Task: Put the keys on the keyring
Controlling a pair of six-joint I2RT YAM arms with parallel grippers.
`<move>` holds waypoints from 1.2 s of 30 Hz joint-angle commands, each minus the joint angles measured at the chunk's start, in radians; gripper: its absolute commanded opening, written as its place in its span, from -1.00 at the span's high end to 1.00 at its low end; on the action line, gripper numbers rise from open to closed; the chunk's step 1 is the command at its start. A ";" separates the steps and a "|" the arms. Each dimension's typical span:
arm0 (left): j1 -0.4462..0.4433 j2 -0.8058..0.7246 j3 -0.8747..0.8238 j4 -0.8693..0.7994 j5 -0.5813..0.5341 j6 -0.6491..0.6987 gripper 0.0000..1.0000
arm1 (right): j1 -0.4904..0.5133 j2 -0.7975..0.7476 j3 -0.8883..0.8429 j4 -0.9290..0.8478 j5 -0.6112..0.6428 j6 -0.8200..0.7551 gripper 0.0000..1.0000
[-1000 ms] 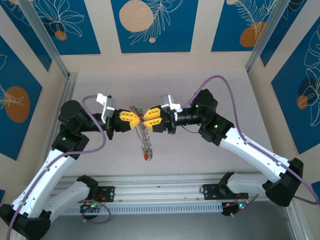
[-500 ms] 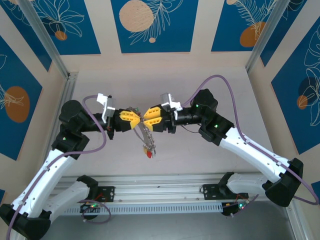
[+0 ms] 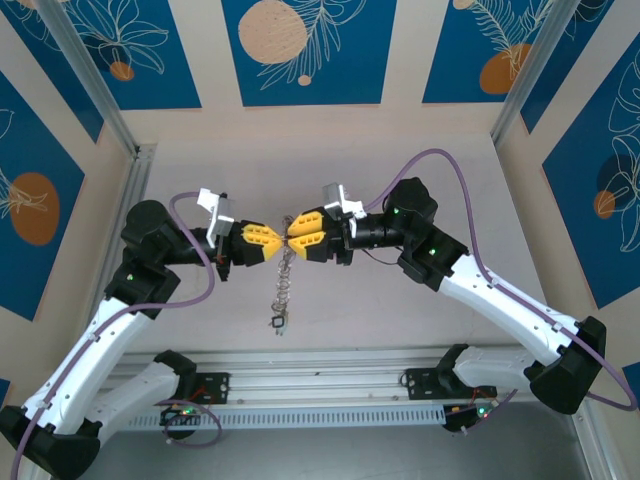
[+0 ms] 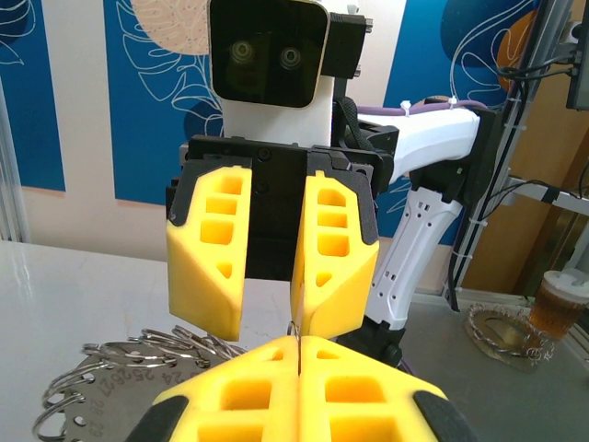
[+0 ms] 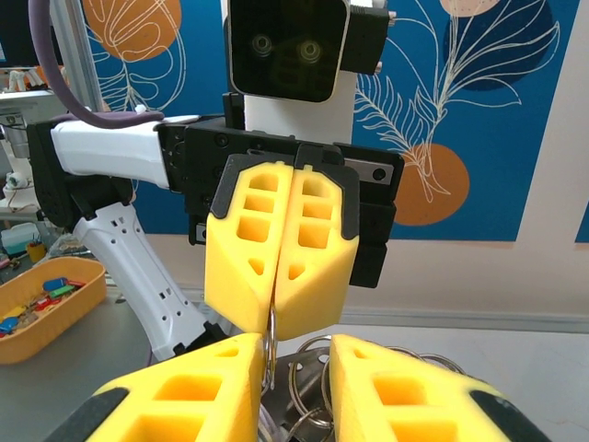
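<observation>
**Pale desk with a bunch of metal rings above it**

The smooth, pale grey-white desk (image 3: 420, 300) has a cluster of silver metal split rings (image 4: 184, 343) hanging from the grippers above it, the loops overlapping one another. A round stamped metal tag (image 4: 120, 398) hangs among them, touching the rings. A ribbed aluminium rail (image 3: 320, 385) runs along the desk's near edge.
</observation>
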 commanded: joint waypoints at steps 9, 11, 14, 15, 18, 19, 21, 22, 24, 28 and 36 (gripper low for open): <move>-0.020 -0.006 0.013 0.037 -0.031 0.024 1.00 | -0.004 0.018 -0.001 0.001 -0.053 0.018 0.56; -0.020 -0.003 0.011 0.051 -0.036 0.015 1.00 | -0.005 0.019 -0.001 -0.004 -0.056 0.017 0.57; -0.020 0.000 0.004 0.080 -0.049 0.000 1.00 | -0.005 0.019 -0.002 -0.010 -0.059 0.017 0.63; -0.020 0.001 0.000 0.092 -0.050 -0.006 1.00 | -0.004 0.018 -0.004 -0.012 -0.057 0.016 0.68; -0.021 0.007 -0.007 0.116 -0.053 -0.021 1.00 | -0.005 0.016 -0.001 -0.021 -0.051 0.007 0.96; -0.021 0.009 -0.007 0.116 -0.054 -0.021 1.00 | -0.004 0.015 0.001 -0.026 -0.048 0.003 1.00; -0.021 0.011 -0.006 0.104 -0.063 -0.011 1.00 | -0.005 0.011 0.013 -0.054 -0.041 -0.024 1.00; -0.021 0.012 0.001 0.083 -0.072 0.003 1.00 | -0.003 0.008 0.021 -0.073 -0.032 -0.042 1.00; -0.021 0.018 0.034 -0.030 -0.109 0.066 1.00 | -0.004 0.000 0.061 -0.180 0.005 -0.121 1.00; -0.020 0.020 0.124 -0.295 -0.197 0.209 0.71 | -0.002 0.022 0.213 -0.467 0.078 -0.311 1.00; -0.025 0.035 0.264 -0.635 -0.346 0.426 0.54 | 0.010 0.203 0.580 -0.937 0.162 -0.455 1.00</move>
